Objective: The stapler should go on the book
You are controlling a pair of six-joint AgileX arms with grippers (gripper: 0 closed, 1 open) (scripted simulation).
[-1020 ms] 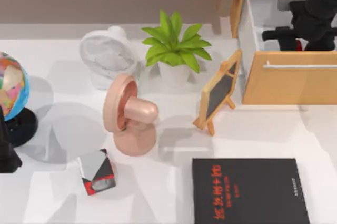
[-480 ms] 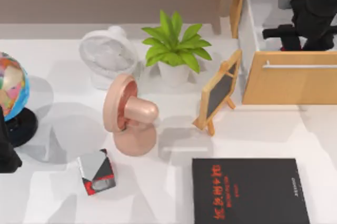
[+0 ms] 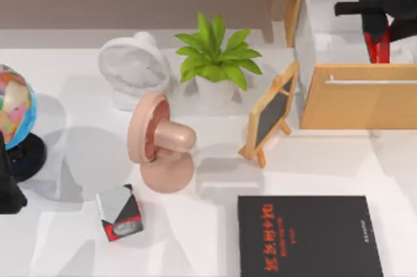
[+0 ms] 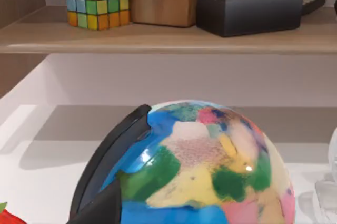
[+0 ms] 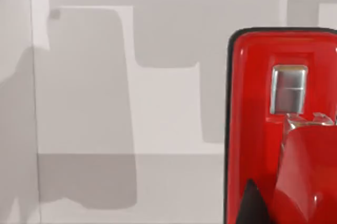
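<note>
The bright red stapler [image 3: 377,45] is held above the open drawer [image 3: 357,103] at the table's far right, with my right gripper [image 3: 376,29] shut on it. In the right wrist view the stapler [image 5: 279,129] shows up close over the drawer's pale floor. The black book [image 3: 309,236] with red characters lies flat at the front right of the table, well in front of the drawer, with nothing on it. My left arm [image 3: 8,186] is parked at the left edge beside the globe.
A small chalkboard [image 3: 270,114] stands left of the drawer. A potted plant [image 3: 215,55], a white fan [image 3: 133,68] and a pink fan [image 3: 159,143] fill the middle. A red, black and grey cube [image 3: 120,212] lies front left, in front of the pink fan.
My right gripper has moved toward the back of the drawer and risen, and the red stapler now shows in its grip. The left arm has not moved.
</note>
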